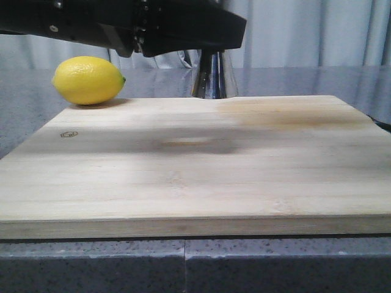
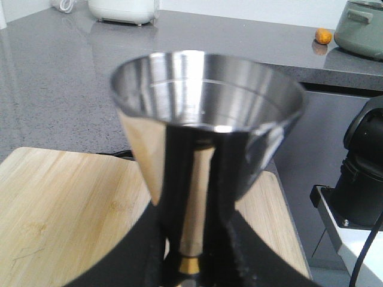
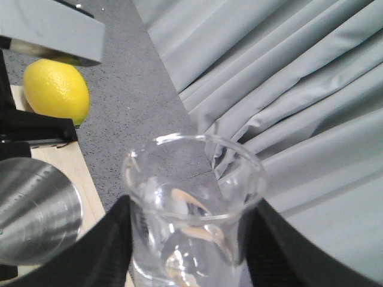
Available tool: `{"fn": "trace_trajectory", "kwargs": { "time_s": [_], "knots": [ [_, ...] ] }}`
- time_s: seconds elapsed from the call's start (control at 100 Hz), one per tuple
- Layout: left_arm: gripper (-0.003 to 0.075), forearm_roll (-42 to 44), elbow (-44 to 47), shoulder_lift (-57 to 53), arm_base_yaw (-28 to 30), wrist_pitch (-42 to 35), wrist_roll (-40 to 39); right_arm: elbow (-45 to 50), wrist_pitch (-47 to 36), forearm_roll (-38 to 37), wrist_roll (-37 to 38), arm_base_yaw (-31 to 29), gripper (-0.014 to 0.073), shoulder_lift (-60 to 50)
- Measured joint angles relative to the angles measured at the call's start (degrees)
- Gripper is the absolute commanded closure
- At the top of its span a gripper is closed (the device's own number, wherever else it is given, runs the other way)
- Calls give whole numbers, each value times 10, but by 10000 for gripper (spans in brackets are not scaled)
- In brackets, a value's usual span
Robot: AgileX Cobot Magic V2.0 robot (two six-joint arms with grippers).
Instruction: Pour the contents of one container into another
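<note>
**A:** Starting at the left of the front view, there's a lemon (image 1: 88, 80) sitting on the grey table (image 1: 24, 110), right at the far left corner of the wooden cutting board (image 1: 195, 165). Above it, a dark arm spans the top of the picture.

**B:** And just right of the lemon, poking out beneath that arm, the flared lower cone of the jigger (image 1: 214, 76). Whether it rests on the board or hangs above its far edge, I can't tell from here.

**A:** Left wrist camera settles who has it: the left gripper (image 2: 190, 263) has its jaws clamped on the jigger's narrow waist, gold band showing between the black fingers (image 2: 134, 254). It's upright, open cup facing the camera, over the board.

**B:** Now across to the right. The right gripper (image 3: 185, 251) has its jaws closed on the beaker (image 3: 192, 209), one black finger on each side of the clear glass.

**A:** The beaker is held well above the jigger's steel rim, apart from it. The grey curtain (image 3: 287, 89) hangs behind, and the lemon is further off by the board's corner.

**B:** Contents of the beaker? Too hard to make out.
</note>
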Motion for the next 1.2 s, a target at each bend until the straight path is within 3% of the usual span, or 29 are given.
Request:
{"fn": "trace_trajectory", "kwargs": {
  "time_s": [1.2],
  "knots": [
    [739, -17, 0, 0, 0, -17, 0, -1, 10, -36, -32, 32, 399, 22]
  ]
}}
